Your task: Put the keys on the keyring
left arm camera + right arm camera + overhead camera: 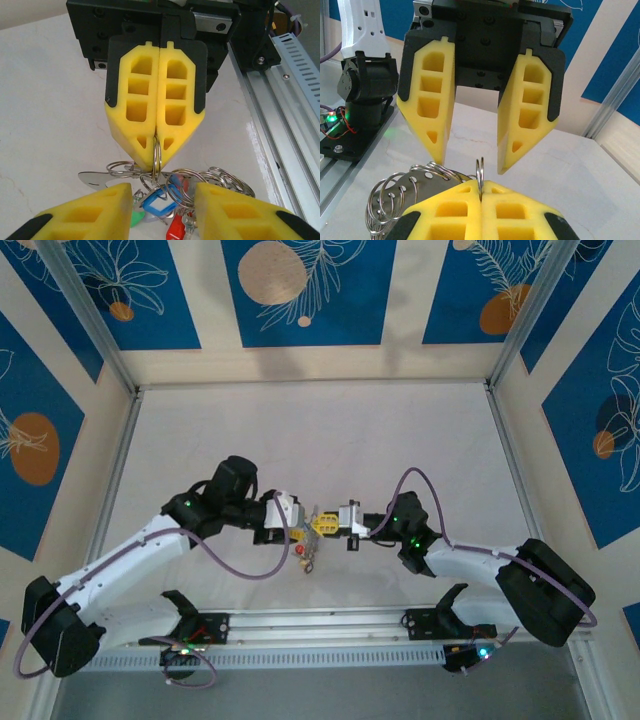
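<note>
The keyring (480, 172), a thin metal ring seen edge-on, stands clamped between the pads of my shut right gripper (480, 187). From the left wrist, the same ring (156, 152) hangs out of the right gripper (156, 150). Below it dangles a bunch of smaller rings and keys with a blue tag (162, 202), a red tag (176, 227) and a green tag (134, 218). My left gripper (161, 192) is open, its fingers flanking the bunch without touching it. From above, both grippers meet tip to tip (322, 524), with the keys (305, 558) hanging beneath.
A flat metal plate with holes (402, 187) carries several wire rings (382, 200) in the bunch. An aluminium rail (320, 625) runs along the table's near edge. The left arm's base (362, 85) stands on it. Patterned walls enclose the white table (320, 430).
</note>
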Motion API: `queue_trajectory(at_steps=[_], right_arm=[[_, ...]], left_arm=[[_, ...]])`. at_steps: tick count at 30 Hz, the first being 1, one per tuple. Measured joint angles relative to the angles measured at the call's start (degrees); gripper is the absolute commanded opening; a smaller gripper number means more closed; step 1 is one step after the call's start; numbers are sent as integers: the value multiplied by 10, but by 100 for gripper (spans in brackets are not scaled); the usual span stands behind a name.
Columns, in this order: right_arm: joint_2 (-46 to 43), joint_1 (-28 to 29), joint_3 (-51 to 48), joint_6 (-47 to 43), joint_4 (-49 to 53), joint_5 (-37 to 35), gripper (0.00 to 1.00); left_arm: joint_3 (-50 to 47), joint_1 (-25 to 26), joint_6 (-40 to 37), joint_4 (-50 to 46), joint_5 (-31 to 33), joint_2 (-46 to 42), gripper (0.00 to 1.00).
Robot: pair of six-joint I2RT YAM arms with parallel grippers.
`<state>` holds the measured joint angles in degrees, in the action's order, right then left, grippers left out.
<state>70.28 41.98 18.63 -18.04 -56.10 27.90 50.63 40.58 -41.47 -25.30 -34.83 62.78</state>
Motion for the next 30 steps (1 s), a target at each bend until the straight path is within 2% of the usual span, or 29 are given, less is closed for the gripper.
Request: queue_trajectory(at_steps=[8, 19, 20, 22, 24, 30], right_arm=[[0, 3, 0, -16, 18, -7, 0], [0, 5, 0, -28, 30, -30, 0], [0, 6, 0, -28, 30, -32, 0], [0, 7, 0, -28, 31, -37, 0], [0, 7, 0, -28, 35, -41, 0], [-7, 14, 2, -33, 60, -70, 13]], left_arm=[[6, -1, 8, 19, 3, 13, 17], [15, 0, 4, 17, 6, 38, 17], [15, 2, 4, 17, 9, 39, 15], [15, 5, 3, 16, 14, 40, 3], [16, 9, -4, 11, 28, 41, 0], [35, 37, -21, -15, 108, 41, 0]])
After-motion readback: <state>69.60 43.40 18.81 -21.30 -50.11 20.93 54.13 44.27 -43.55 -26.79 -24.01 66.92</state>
